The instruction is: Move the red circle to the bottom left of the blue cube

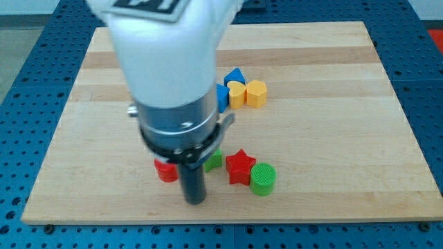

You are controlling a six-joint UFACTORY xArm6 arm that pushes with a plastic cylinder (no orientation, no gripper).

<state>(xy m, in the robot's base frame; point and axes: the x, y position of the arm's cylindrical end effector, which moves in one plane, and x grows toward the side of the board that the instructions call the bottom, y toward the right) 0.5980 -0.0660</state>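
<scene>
The red circle [165,170] lies near the view's bottom, left of centre, partly hidden behind my arm. My tip [195,201] is on the board just to the right of it and slightly below it; whether they touch cannot be told. The blue cube [222,95] sits above, near the middle of the board, half hidden by my arm.
A second blue block [235,75] sits above two yellow blocks [237,95] [256,93], all to the right of the blue cube. A green block [214,161], a red star [240,167] and a green cylinder [263,178] lie right of my tip. The board's bottom edge [221,220] is close below.
</scene>
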